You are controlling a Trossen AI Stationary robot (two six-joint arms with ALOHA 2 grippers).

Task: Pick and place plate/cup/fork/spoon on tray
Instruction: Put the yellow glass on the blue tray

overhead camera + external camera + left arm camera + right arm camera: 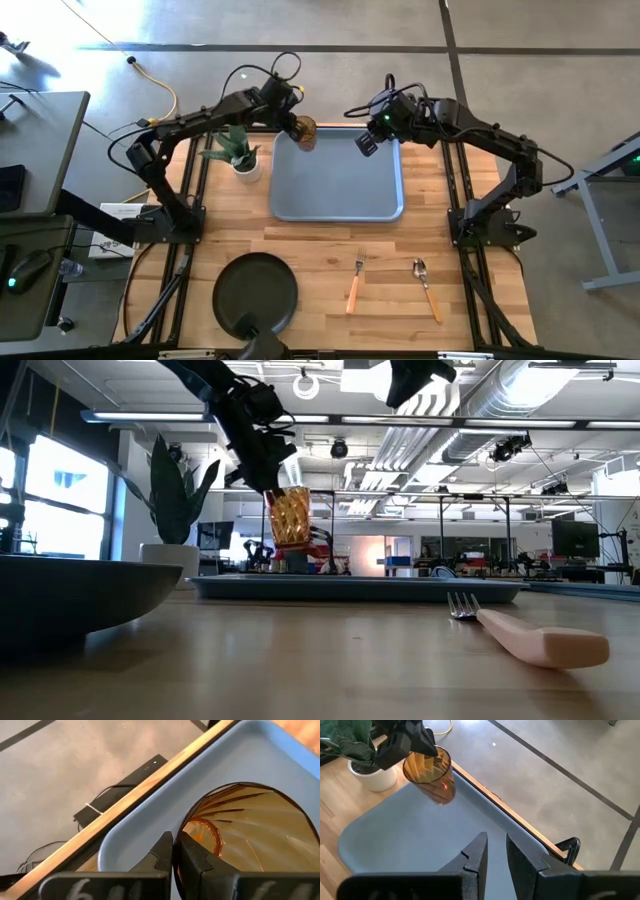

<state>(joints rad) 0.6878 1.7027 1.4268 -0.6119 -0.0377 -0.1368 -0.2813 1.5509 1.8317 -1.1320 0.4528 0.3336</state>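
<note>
Hanging above the tray's far left corner, cup pinched at the rim by left end effector, one finger inside, one outside. Held clear of the tray floor in the low view, tilted slightly. Likely risks: slipping from so thin a rim pinch, tipping if released high, or landing on the raised edge. Right end effector poised over the tray's far right, fingers narrowly parted. Plate, fork, spoon waiting on the near surface.

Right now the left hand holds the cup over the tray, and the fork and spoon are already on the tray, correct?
Not quite. The fork and spoon lie on the table, off the tray, per the high view. The left hand does hold the cup over it.
</note>
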